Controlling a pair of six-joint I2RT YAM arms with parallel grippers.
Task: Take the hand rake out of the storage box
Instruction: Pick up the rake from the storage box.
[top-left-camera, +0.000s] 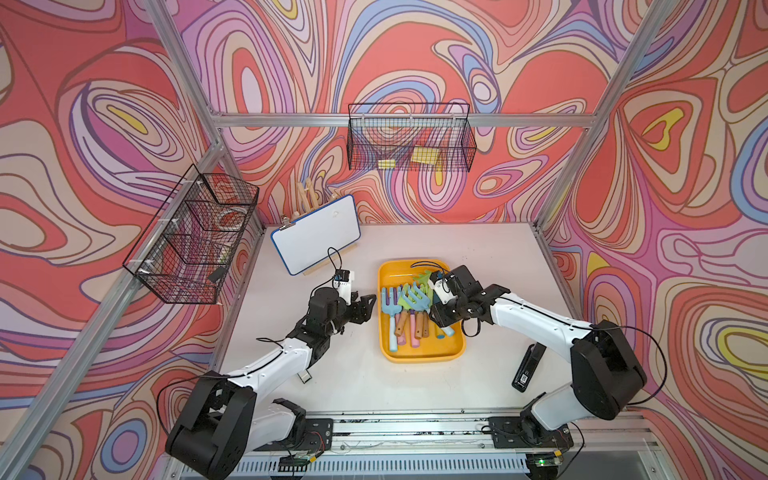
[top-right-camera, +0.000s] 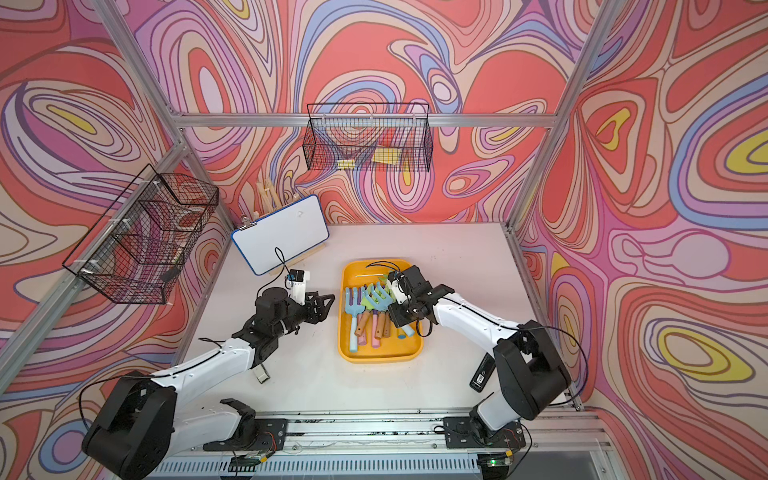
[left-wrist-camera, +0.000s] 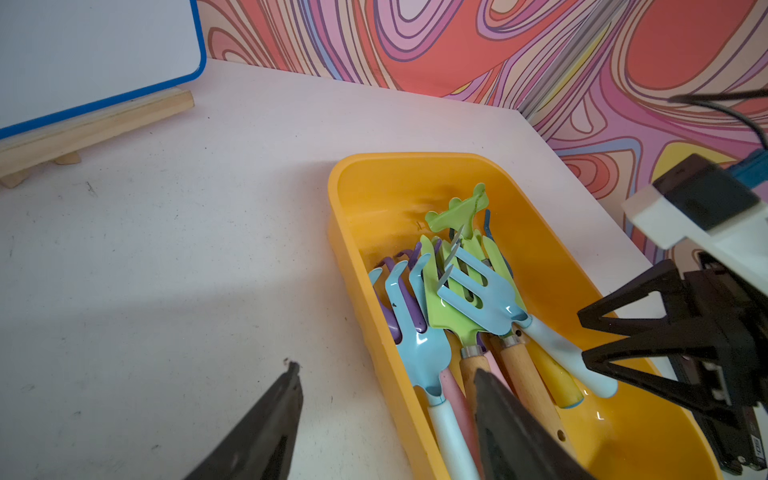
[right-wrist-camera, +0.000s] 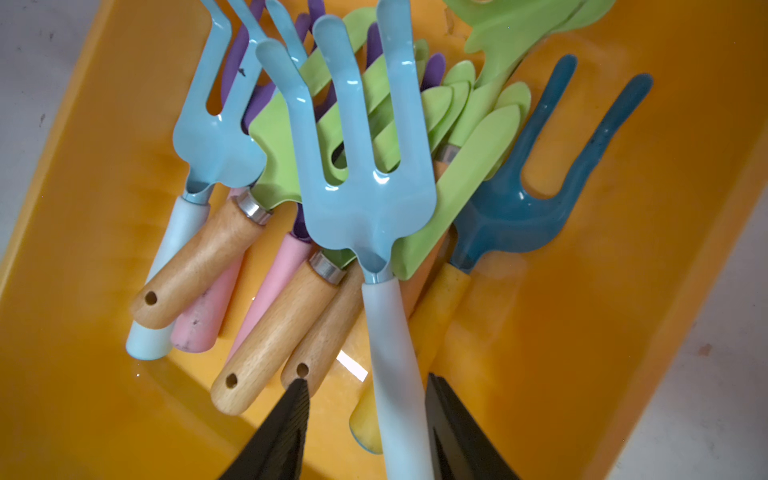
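Swirl-patterned walls (top-left-camera: 415, 50) in red, pink and lilac enclose a white, lightly scuffed table (top-left-camera: 365, 386) framed by aluminium posts.

Storage box (top-left-camera: 419, 356) sits mid-table, holding a heap of hand rakes. The light blue hand rake (right-wrist-camera: 365, 199) lies on top of that heap inside the box. Right gripper (right-wrist-camera: 368, 380) straddles its pale handle, jaws partly apart, with a gap on one side and no grip made. Left gripper (left-wrist-camera: 386, 370) hangs by the box's left edge, jaws wide and holding nothing. Whiteboard (top-left-camera: 316, 232) stands on a wooden easel at the rear. One wire basket (top-left-camera: 409, 137) hangs on the back rail and another (top-left-camera: 195, 232) on the side rail.
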